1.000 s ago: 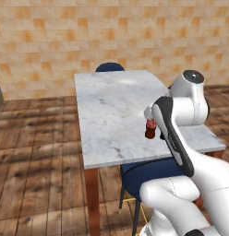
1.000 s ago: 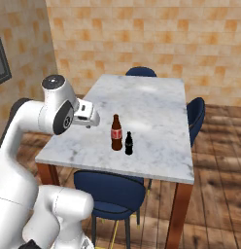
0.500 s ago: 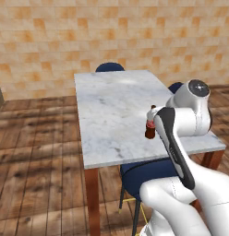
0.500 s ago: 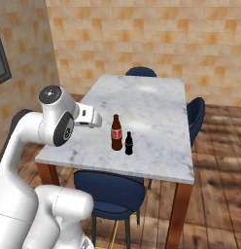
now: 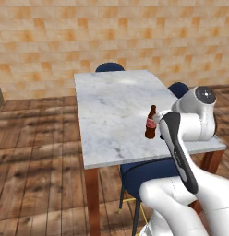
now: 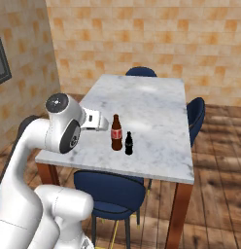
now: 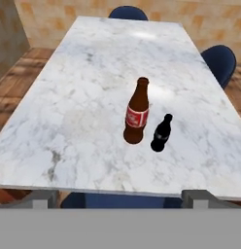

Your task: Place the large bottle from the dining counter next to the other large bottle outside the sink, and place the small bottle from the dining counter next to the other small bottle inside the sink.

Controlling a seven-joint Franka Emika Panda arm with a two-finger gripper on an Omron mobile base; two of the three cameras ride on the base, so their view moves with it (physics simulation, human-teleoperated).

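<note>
Lowered and drawn back toward the near edge of the desk over the last second, arm's big joint now sitting lower in both base views; bottles unmoved. Hand seen in the right base view just left of the large bottle, level with its upper half, apart from it; jaws spread to full width, nothing between them, nothing held. Large bottle upright on the desk near the front edge, brown with a red label; also seen in the left base view, partly beside the white arm, and in the hand view, standing roughly mid-picture. Small bottle upright just beside the large one, on its right in the right base view and in the hand view, slightly nearer the front edge, not touching as far as can be told. Blue chairs tucked around the desk; wooden floor and brick-patterned wall beyond.
</note>
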